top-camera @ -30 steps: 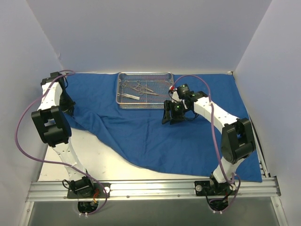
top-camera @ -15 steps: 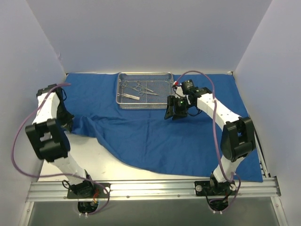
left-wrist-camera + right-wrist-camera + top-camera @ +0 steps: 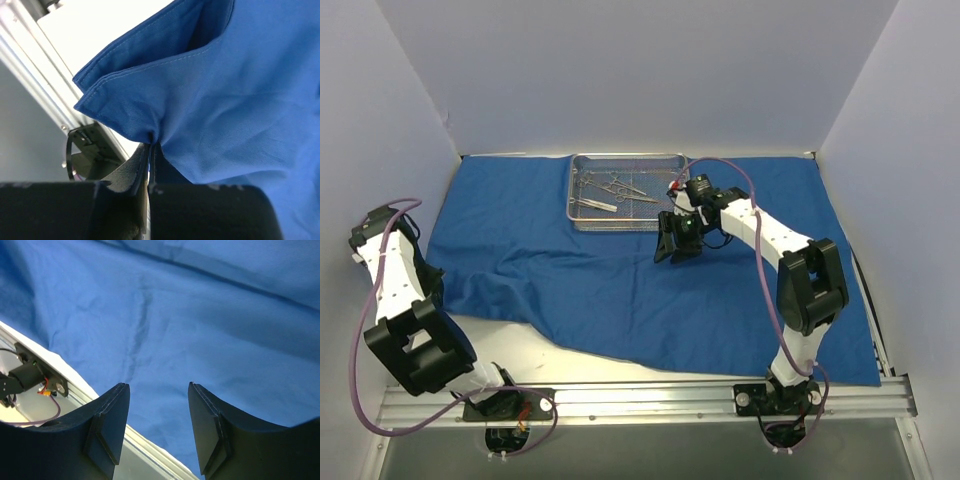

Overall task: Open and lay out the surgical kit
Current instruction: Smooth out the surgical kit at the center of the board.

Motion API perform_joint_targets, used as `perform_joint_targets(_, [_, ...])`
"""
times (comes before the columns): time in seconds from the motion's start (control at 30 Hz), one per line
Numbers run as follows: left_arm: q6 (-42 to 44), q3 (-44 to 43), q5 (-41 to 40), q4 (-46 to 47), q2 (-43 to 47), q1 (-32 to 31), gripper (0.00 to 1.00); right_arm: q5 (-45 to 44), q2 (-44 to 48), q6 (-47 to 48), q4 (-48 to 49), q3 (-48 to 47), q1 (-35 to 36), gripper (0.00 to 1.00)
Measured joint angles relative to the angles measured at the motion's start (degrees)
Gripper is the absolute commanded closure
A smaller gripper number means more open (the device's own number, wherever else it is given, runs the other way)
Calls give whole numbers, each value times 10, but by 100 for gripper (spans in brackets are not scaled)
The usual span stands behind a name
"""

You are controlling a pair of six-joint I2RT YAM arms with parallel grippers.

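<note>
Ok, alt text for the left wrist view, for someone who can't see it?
The left gripper is shut on a pinched bit of the blue cloth, which fills most of the frame, with a hemmed fold jutting left above the pinch. At upper left are bare white table and an aluminium rail.

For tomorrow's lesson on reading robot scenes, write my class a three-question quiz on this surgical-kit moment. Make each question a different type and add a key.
1. True or false: the right gripper is shut on the wire-mesh tray.
2. What is the left gripper pinching? A) the blue cloth at its edge B) the tray C) nothing
3. Fill in: the steel instruments lie inside the ____.
Key: 1 false, it is open and holds nothing; 2 A; 3 tray.
</note>
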State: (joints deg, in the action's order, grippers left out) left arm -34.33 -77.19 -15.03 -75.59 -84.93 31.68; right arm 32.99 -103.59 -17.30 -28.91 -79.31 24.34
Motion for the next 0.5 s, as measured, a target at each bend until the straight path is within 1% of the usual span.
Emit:
perform_joint_targets(0.13, [-5, 28, -11, -3, 12, 9, 98, 3, -3, -2, 0, 0, 13, 49])
perform_joint_targets(0.27, [-16, 50, -12, -3, 36, 11, 95, 5, -3, -2, 0, 0, 19, 49])
perform_joint_targets(0.37, [-26, 76, -19, -5, 57, 11, 79, 5, -3, -2, 0, 0, 19, 49])
perform_joint_targets(0.4, [-28, 82, -22, -5, 61, 12, 77, 5, -3, -2, 0, 0, 19, 49])
perform_joint_targets(0.5, [-37, 93, -27, -9, 68, 19, 73, 5, -3, -3, 0, 0, 19, 49])
